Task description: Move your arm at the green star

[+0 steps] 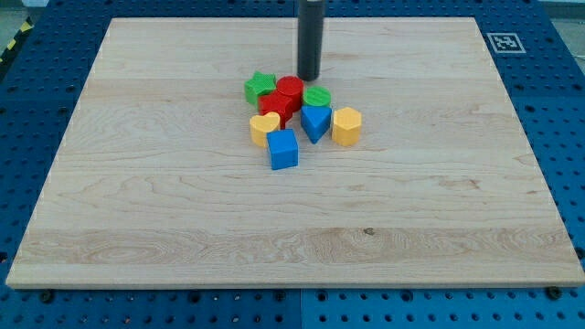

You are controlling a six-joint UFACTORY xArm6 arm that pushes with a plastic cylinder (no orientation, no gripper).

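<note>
The green star (260, 88) lies at the upper left of a tight cluster of blocks near the middle of the wooden board (137, 183). My tip (309, 77) stands just above the cluster, to the right of the green star and right behind the red cylinder (290, 90). A short gap separates the tip from the star.
The cluster also holds a second red block (273, 106), a green cylinder (317, 97), a blue triangular block (315, 122), a yellow hexagonal block (346, 126), a yellow heart (264, 129) and a blue cube (283, 149). A fiducial tag (504, 42) marks the board's top right corner.
</note>
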